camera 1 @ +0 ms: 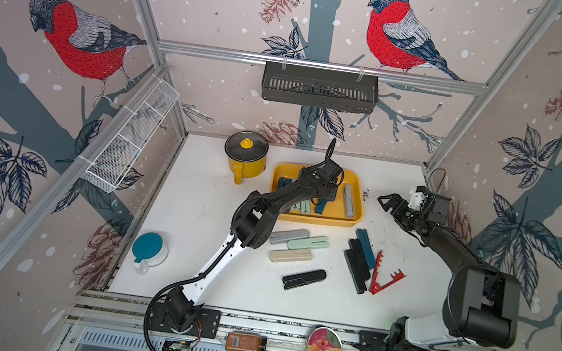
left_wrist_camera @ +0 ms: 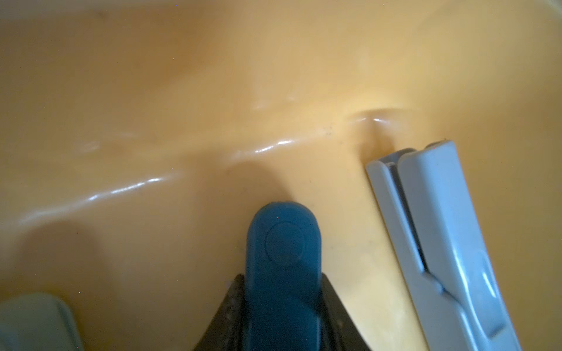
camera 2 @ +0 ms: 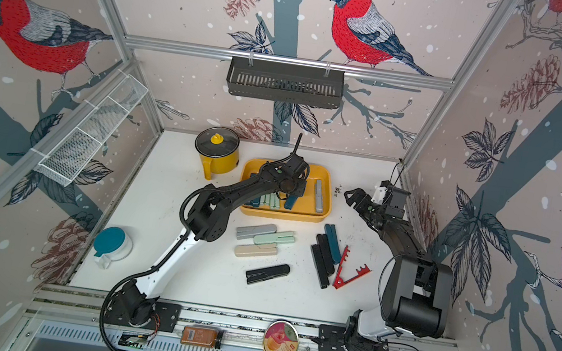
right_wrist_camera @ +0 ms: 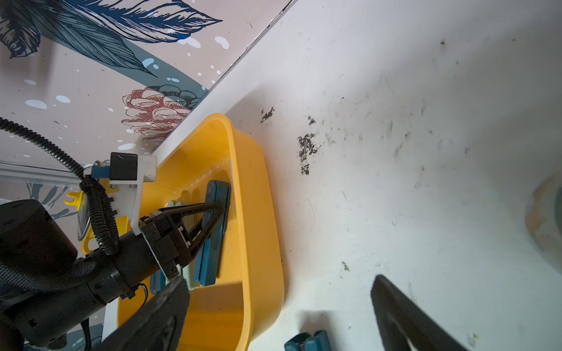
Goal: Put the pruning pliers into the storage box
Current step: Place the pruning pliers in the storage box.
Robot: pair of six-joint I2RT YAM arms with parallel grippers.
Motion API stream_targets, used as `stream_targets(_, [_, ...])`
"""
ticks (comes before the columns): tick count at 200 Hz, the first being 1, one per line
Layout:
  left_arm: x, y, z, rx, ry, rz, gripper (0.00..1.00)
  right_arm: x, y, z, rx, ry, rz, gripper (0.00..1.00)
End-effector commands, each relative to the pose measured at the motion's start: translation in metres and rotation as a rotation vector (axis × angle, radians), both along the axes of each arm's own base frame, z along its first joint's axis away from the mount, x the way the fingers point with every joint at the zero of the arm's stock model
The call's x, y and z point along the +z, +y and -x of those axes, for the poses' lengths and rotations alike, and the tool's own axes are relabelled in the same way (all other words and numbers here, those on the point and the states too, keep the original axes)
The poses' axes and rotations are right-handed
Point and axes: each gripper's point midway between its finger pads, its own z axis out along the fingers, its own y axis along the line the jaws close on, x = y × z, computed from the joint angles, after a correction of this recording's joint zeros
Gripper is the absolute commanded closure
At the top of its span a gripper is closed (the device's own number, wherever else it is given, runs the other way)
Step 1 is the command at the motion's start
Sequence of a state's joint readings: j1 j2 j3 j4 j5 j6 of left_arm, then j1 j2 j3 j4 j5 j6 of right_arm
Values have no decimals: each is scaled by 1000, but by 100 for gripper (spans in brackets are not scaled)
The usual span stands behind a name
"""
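Observation:
The yellow storage box [camera 1: 357,195] stands at the back middle of the table, with several pruning pliers lying in it, among them a grey one [left_wrist_camera: 441,228]. My left gripper [camera 1: 325,200] [left_wrist_camera: 281,279] is down inside the box, shut on a teal pruning plier [left_wrist_camera: 282,243] [right_wrist_camera: 213,237] close to the floor of the box [left_wrist_camera: 182,91]. My right gripper [camera 1: 387,201] [right_wrist_camera: 278,281] hangs open over the table just right of the box, holding nothing. On the table lie grey [camera 1: 289,236], mint [camera 1: 307,242], beige [camera 1: 290,256], black [camera 1: 303,279] [camera 1: 356,265], teal [camera 1: 366,247] and red V-shaped [camera 1: 383,276] pliers.
A yellow lidded pot [camera 1: 245,156] stands left of the box. A jar with a teal lid [camera 1: 149,249] sits at the front left. A black slotted basket [camera 1: 319,87] hangs on the back wall, a white wire basket [camera 1: 130,139] on the left wall. Bottle [camera 1: 245,343] and tin [camera 1: 324,348] rest on the front rail.

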State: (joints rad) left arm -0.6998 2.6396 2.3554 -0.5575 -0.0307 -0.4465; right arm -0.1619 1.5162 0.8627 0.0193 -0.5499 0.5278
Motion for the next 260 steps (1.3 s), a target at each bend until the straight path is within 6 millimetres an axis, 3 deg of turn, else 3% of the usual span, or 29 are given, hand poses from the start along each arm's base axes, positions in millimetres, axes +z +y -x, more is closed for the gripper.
stream_targets(1, [-26, 12, 17, 9, 90, -63, 81, 5, -3, -2, -4, -29, -5, 6])
stream_targets(21, [-20, 1, 15, 14, 104, 15, 81, 2, -6, 1, -8, -20, -4, 6])
stream_targets(58, [-10, -14, 9, 38, 122, 144, 71, -2, -11, 6, -15, -10, 3, 6])
stream_targets(111, [-16, -29, 13, 50, 183, 240, 59, -5, -14, 9, -23, -2, -4, 6])
stream_targets(196, [-19, -19, 13, 69, 172, 189, 52, -5, -17, 8, -30, -4, -6, 6])
stream_targets(260, [5, -35, 27, 44, 250, 338, 51, -6, -19, 10, -34, -1, -10, 6])
